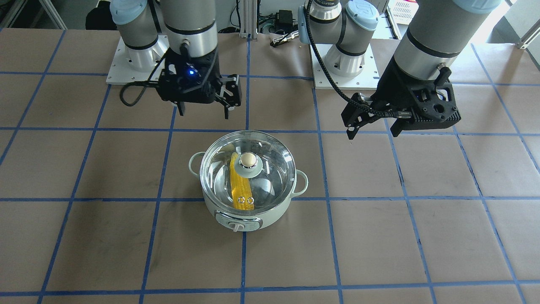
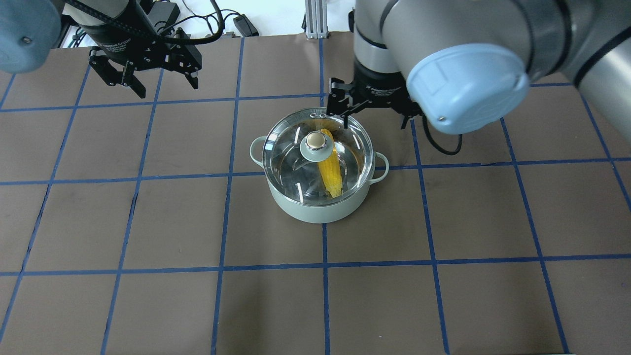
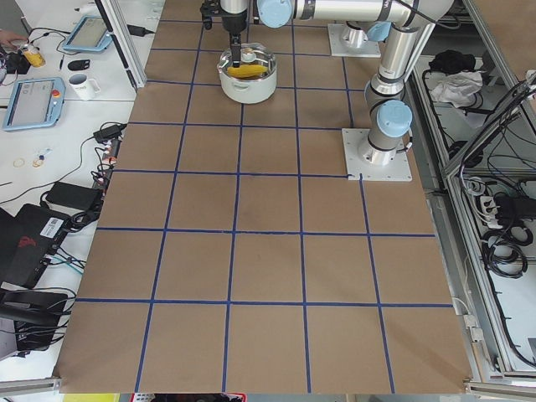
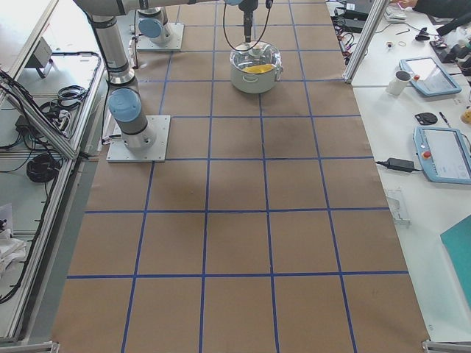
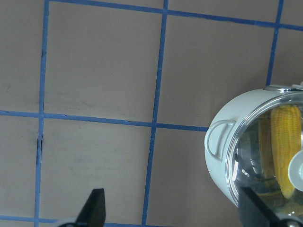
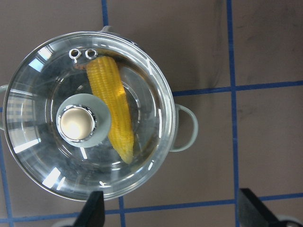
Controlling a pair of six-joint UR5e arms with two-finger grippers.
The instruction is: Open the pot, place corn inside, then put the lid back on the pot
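Note:
The mint-green pot (image 1: 253, 215) stands mid-table with its knob toward the front-facing camera. The clear glass lid (image 1: 270, 169) sits closed on it. The yellow corn (image 1: 237, 181) lies inside under the glass. They also show in the overhead view: pot (image 2: 315, 209), lid (image 2: 286, 158), corn (image 2: 330, 170). My right gripper (image 2: 375, 123) is open and empty, hovering just beyond the pot's far rim. Its wrist view looks down on the lid (image 6: 42, 142) and corn (image 6: 113, 109). My left gripper (image 2: 167, 88) is open and empty, raised well to the pot's left. Its wrist view catches the pot's side (image 5: 220, 161).
Brown table with a blue tape grid. The arms' white base plates (image 1: 126, 67) (image 1: 337, 71) sit at the robot's edge. Side benches hold tablets, a mug (image 3: 84, 84) and cables beyond the table's edge.

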